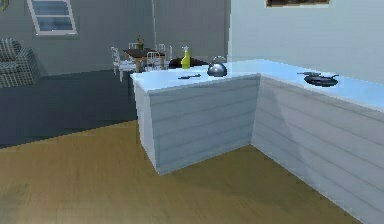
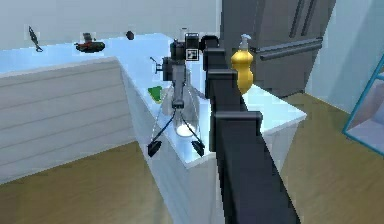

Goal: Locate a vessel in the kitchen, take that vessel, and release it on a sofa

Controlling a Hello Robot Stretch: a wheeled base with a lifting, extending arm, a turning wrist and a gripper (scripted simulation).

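- Clear glass with a white base, so picked vase [image 1: 217,68] near counter [image 1: 255,72]'s end edge as the thing to take.
- Could not tell gripper [image 2: 175,148]'s spread or load at counter's edge.
- Needed slow, centred reach onto vase, then straight lift clear of nearby bottle [image 2: 241,67].

A white L-shaped counter [image 1: 200,120] stands on wood floor [image 1: 80,185], with a dining table [image 1: 140,52] and window [image 1: 52,14] beyond.

arm [image 2: 240,150]: dark square bar, reaching from the arm side view's bottom edge up and slightly left | far end: two white marker squares [image 2: 181,52] | gripper [image 2: 174,148]: dark body under the markers, thin fingers [image 2: 160,128] pointing down, seen against the worktop [image 2: 60,62] near edge | load: cannot tell
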